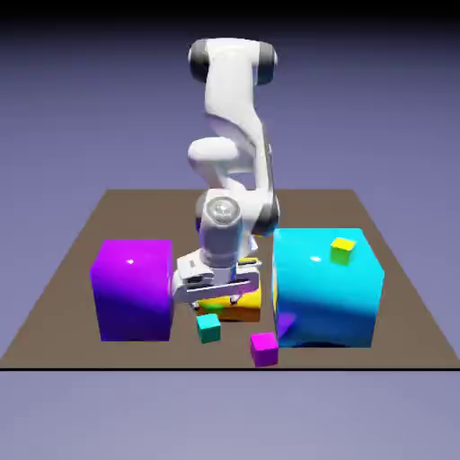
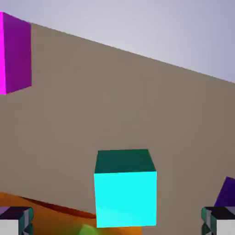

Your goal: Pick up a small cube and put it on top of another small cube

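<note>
While the pincer (image 1: 212, 304) hangs low between the purple block (image 1: 133, 287) and the cyan block (image 1: 325, 286), its jaws stand wide and hold nothing, apparently lined up to straddle the teal cube (image 1: 208, 327) just below it in the exterior view. That cube fills the lower middle of the hand view, between the fingertips (image 2: 16, 221). Lower right of it on the worktop (image 1: 63, 269) sits the magenta cube (image 1: 263, 349). An orange-yellow block (image 1: 243, 307) is mostly hidden behind the hand.
</note>
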`<state>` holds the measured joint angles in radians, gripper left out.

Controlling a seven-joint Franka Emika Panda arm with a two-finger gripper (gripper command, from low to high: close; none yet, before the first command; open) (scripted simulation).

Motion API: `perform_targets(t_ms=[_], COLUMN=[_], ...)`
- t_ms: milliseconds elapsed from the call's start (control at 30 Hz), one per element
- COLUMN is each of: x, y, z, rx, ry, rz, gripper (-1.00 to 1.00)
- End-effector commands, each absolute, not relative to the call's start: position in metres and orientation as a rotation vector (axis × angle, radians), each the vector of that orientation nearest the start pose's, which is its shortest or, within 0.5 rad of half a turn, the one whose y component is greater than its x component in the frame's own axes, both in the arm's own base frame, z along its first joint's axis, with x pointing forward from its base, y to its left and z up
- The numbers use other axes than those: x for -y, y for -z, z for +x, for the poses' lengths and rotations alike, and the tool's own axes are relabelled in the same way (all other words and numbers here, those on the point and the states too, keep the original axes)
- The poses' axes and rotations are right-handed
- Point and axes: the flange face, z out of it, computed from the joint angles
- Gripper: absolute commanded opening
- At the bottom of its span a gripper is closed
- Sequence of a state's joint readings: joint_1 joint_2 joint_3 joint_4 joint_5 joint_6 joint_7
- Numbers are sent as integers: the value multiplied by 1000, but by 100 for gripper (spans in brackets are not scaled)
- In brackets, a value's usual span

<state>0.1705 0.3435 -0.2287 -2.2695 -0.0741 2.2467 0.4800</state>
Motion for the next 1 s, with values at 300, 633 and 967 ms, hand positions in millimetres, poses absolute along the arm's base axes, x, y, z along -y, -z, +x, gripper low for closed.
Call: perform_targets(t_ms=[300, 633, 967], x=[40, -30, -87], y=[-149, -209, -199], z=[485, 546, 565], rx=[-782, -1024, -1086], ry=[-570, -609, -594], rz=[-3205, -3117, -3074], gripper=[-100, -100, -100])
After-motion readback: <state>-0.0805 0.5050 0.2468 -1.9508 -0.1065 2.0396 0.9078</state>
